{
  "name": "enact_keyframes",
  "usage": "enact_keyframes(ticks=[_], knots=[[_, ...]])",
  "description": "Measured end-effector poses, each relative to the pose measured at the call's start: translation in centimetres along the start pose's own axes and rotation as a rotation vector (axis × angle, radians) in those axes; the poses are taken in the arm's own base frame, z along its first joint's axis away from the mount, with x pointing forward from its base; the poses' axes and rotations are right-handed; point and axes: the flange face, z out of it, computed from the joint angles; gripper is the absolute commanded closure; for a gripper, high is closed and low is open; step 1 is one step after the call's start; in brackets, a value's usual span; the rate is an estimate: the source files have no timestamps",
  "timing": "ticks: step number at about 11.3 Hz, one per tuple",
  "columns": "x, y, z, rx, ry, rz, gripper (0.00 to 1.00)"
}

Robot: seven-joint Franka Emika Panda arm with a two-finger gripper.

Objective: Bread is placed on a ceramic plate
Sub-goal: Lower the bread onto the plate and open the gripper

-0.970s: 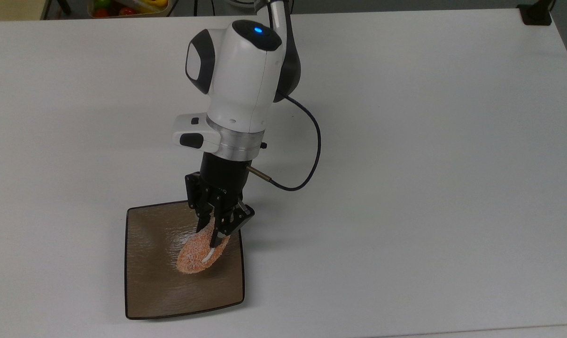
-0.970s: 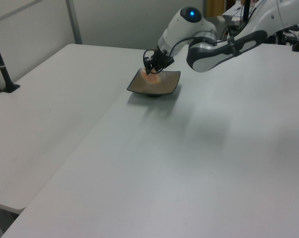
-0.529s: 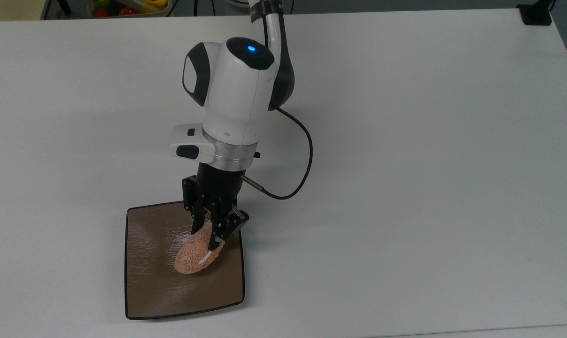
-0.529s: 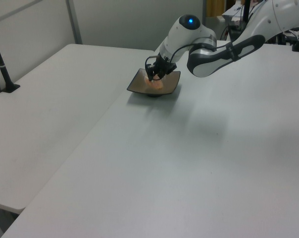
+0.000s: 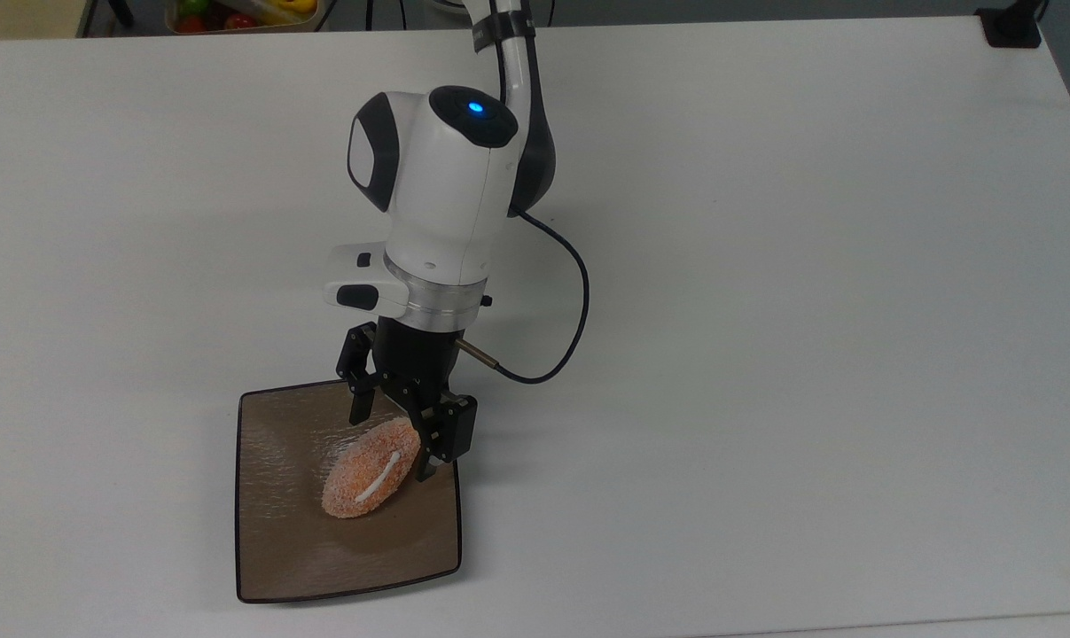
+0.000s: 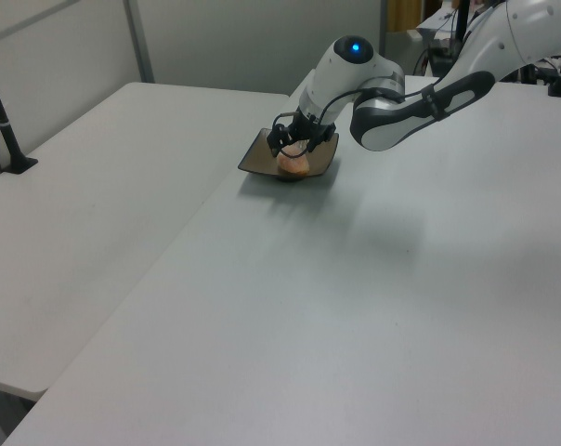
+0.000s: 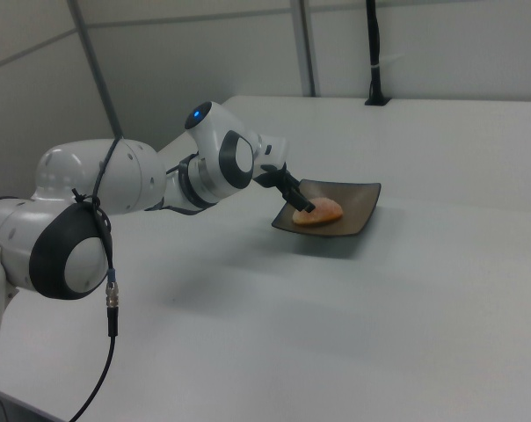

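Bread (image 5: pixel 368 469) lies on the ceramic plate (image 5: pixel 269 549), its long side running diagonally across the dish and its thin white stripe facing up in the top view. From my remote station I see the loaf resting on the glossy brown surface, nearer the plate's far edge and its right side in the top view than its near corner. The gripper (image 5: pixel 391 441) hangs just above the loaf with its two fingers spread apart, one at the upper end of the bread and the other just beside its right flank; neither finger appears to be pressing on the crust. In the right view the bread (image 7: pixel 318 212) sits flat inside the plate (image 7: pixel 358 207), with the gripper (image 7: pixel 299 199) poised at its edge. In the left view the plate (image 6: pixel 257 162) stands alone on the white table (image 5: pixel 765 266), the arm reaching over it from the left view's right. I judge the placing itself done: the loaf is down and released. What remains, as I read it, is to lift the arm clear without nudging the bread.
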Motion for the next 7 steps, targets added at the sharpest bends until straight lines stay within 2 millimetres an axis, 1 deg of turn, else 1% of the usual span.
enact_keyframes(ticks=[2,3,5,7], knots=[[0.4,-0.2,-0.5,0.006,0.008,0.003,0.00],[1.0,-0.3,-1.2,0.014,0.019,0.000,0.00],[2.7,-0.1,-3.2,0.013,0.012,-0.022,0.00],[3.4,0.3,-5.4,-0.019,-0.104,-0.102,0.00]])
